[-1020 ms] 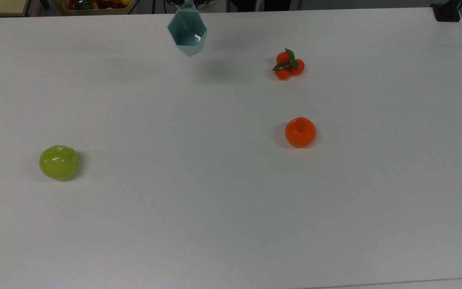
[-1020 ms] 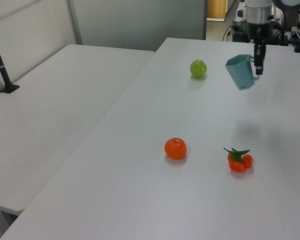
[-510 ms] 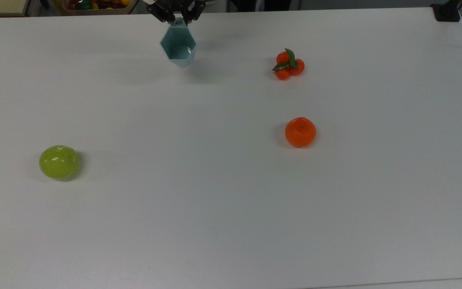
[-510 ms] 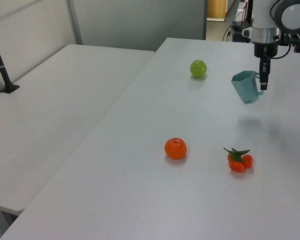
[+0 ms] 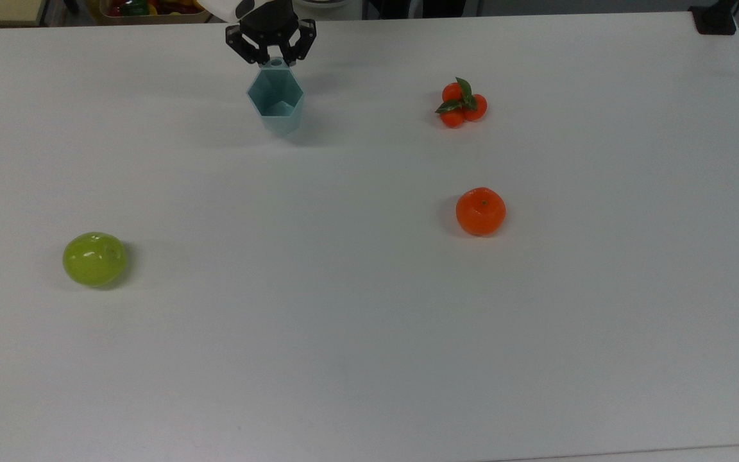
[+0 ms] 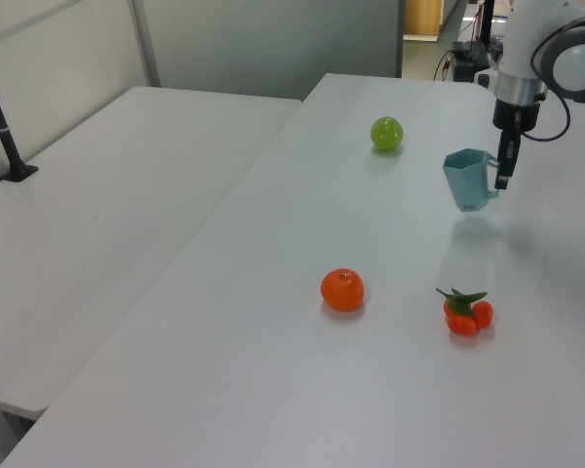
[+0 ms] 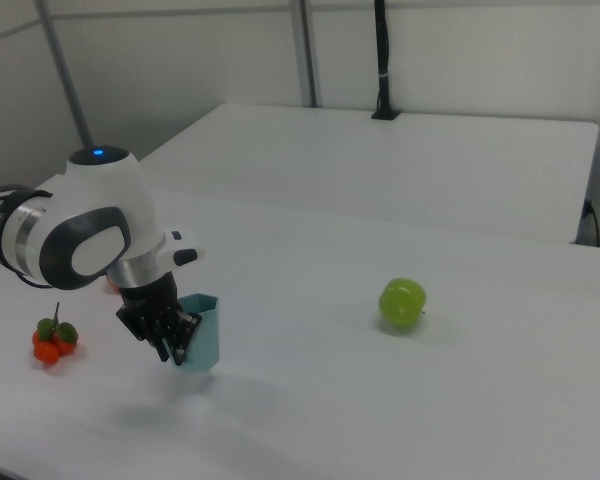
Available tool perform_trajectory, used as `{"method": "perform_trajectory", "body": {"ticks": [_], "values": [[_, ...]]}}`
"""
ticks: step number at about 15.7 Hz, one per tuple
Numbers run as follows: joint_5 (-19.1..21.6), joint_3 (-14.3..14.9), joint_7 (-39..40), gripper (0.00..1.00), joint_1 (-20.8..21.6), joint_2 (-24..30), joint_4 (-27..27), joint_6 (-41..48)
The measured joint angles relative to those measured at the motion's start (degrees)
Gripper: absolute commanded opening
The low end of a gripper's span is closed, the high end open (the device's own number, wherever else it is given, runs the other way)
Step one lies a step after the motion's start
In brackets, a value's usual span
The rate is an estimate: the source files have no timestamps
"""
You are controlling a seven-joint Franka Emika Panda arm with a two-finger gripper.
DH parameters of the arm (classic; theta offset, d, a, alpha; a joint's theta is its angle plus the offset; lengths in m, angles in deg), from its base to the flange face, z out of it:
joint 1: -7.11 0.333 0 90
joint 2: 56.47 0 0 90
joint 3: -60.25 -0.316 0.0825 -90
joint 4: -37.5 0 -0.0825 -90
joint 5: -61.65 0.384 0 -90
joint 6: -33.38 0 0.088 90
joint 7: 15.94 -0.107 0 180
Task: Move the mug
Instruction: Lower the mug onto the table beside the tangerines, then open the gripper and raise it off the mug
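Observation:
The mug (image 5: 275, 102) is pale teal with a hexagonal rim. It is held nearly upright at the far middle of the white table (image 5: 369, 333), with its base a little above the surface. My gripper (image 5: 274, 62) is shut on its small tab handle at the far side. In the left view the mug (image 6: 466, 179) hangs to the left of the gripper (image 6: 502, 175). In the right view the gripper (image 7: 175, 345) partly covers the mug (image 7: 204, 345).
A green apple (image 5: 95, 258) lies toward the top view's left. An orange (image 5: 480, 211) and a leafy cluster of small oranges (image 5: 462, 104) lie toward the top view's right. A fruit basket (image 5: 151, 8) sits behind the table's far edge. A second table (image 6: 97, 214) adjoins.
The gripper has lowered the mug from well above the table down to a little above its surface, shifting it toward the top view's left, and the mug has swung from tilted to nearly upright.

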Motion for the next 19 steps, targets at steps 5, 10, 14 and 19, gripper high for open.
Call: {"method": "perform_trajectory", "body": {"ticks": [5, 10, 14, 19], "values": [[0.0, 0.0, 1.2, 0.00, 0.0, -2.9, -1.6, -5.8], [0.0, 0.0, 2.0, 0.21, 0.0, -3.8, -1.6, -6.3], [0.0, 0.0, 2.0, 0.32, 0.0, -3.9, -1.7, -6.3], [0.0, 0.0, 2.0, 0.80, 0.0, -4.8, -1.8, -6.2]]}}
